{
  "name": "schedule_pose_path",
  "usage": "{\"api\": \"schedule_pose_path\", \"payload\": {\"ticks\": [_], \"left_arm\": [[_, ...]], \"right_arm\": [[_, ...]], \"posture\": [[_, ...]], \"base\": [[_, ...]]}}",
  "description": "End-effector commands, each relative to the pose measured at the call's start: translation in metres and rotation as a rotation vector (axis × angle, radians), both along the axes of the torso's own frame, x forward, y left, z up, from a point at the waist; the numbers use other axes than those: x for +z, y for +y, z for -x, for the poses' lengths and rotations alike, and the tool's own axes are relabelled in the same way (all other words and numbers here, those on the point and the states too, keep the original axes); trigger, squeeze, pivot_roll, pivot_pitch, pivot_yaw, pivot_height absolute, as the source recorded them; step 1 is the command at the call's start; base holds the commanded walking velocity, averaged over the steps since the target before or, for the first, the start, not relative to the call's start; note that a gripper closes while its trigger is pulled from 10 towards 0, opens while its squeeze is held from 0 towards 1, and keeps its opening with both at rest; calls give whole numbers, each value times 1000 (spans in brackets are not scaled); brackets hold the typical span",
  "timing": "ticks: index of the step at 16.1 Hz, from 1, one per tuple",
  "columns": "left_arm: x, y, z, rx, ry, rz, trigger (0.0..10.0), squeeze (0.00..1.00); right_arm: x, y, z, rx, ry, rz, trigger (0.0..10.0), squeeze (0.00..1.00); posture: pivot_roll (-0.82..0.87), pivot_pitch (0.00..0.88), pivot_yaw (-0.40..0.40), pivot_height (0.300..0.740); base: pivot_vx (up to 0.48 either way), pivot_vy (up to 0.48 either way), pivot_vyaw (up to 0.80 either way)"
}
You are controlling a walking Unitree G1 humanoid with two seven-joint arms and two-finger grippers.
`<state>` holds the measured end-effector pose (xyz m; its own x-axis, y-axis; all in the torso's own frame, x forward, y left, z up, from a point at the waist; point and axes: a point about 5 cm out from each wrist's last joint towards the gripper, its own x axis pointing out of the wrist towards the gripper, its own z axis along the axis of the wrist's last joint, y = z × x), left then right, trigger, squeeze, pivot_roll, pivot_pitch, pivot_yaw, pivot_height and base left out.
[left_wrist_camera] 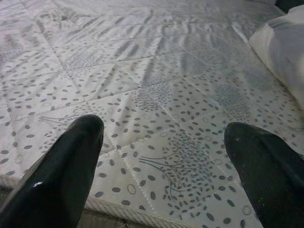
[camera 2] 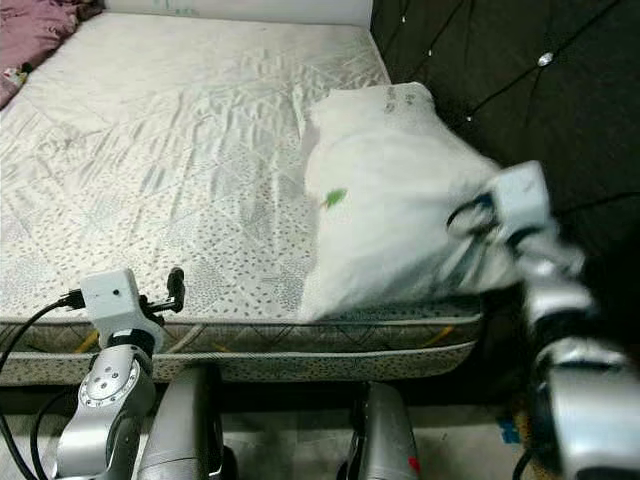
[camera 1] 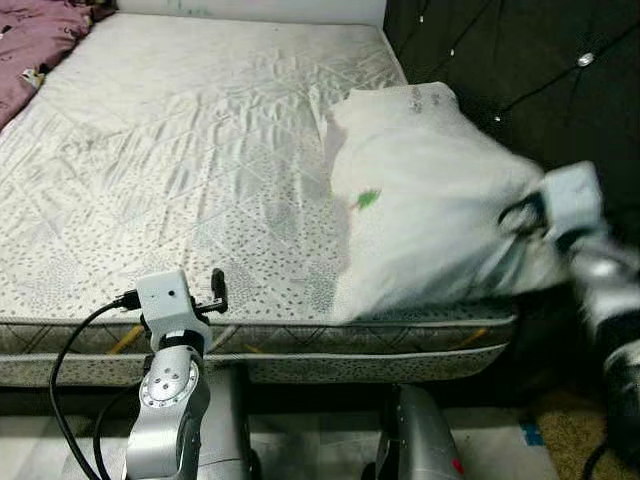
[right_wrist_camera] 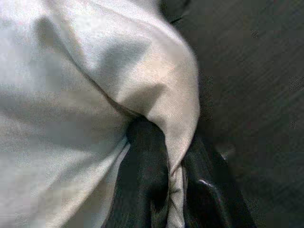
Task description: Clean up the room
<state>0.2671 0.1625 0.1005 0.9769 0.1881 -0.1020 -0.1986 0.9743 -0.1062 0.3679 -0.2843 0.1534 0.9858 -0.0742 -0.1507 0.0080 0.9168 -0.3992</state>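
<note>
Closest to you, the left gripper (camera 1: pixel 214 291) waits just over the near edge of the mattress (camera 1: pixel 200 180), low on your left side. Its two black fingers (left_wrist_camera: pixel 61 166) stand wide apart and there is nothing between them, only the dotted quilted cover below.

A little further, on your right, the right gripper (right_wrist_camera: pixel 173 180) is at the near right corner of the pillow (camera 1: pixel 430 200). Its fingers are closed narrow on a fold of the white pillow cloth, and you can see the fabric pinched between them and bunched above. The arm is blurred in the head views, so I think it is moving.

The pillow lies on the right part of the mattress, touching the dark tufted headboard (camera 1: pixel 520 70) on its right, and its near end reaches the mattress edge. It has a small green mark (camera 1: pixel 367 199) on the side. I judge it soft and light, and it will sag and swing when you lift it by one corner. The cloth may slip, so a deep hold on the corner seam is better than a thin fold.

Far away, at the top left corner of the bed, a purple blanket (camera 1: pixel 40 40) lies crumpled, well apart from the pillow.
</note>
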Motion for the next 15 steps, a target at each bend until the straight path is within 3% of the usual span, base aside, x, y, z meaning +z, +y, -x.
{"api": "schedule_pose_path", "payload": {"ticks": [1,4,5,7,9,12,14,15], "left_arm": [[-1,-3,1,-11,6,-5,10000,0],[-2,0,1,-12,8,-13,10000,0],[-2,1,1,-13,7,-18,10000,0],[-1,2,0,-14,6,-23,10000,0],[0,2,-1,-15,4,-26,10000,0],[1,1,-3,-21,1,-31,10000,0],[1,1,-3,-20,1,-34,10000,0],[1,1,-4,-20,0,-33,10000,0]], "right_arm": [[3,12,-2,48,-65,-43,0,0],[-29,51,8,134,-56,-162,0,0],[-37,76,18,164,-104,-233,0,0],[-34,113,33,249,-181,-255,0,0],[-42,132,42,265,-166,-314,0,0],[-52,129,41,229,-105,-335,0,0],[-33,123,29,242,-140,-293,0,0],[-13,123,18,314,-192,-249,0,0]], "posture": [[63,60,-36,540],[68,62,-34,540],[72,62,-30,540],[71,59,-29,540],[75,56,-28,540],[77,57,-23,540],[73,55,-23,540],[73,54,-24,540]], "base": [[0,0,0],[0,0,0],[0,0,0],[0,0,0],[0,0,0],[0,0,0],[0,0,0],[0,0,0]]}}
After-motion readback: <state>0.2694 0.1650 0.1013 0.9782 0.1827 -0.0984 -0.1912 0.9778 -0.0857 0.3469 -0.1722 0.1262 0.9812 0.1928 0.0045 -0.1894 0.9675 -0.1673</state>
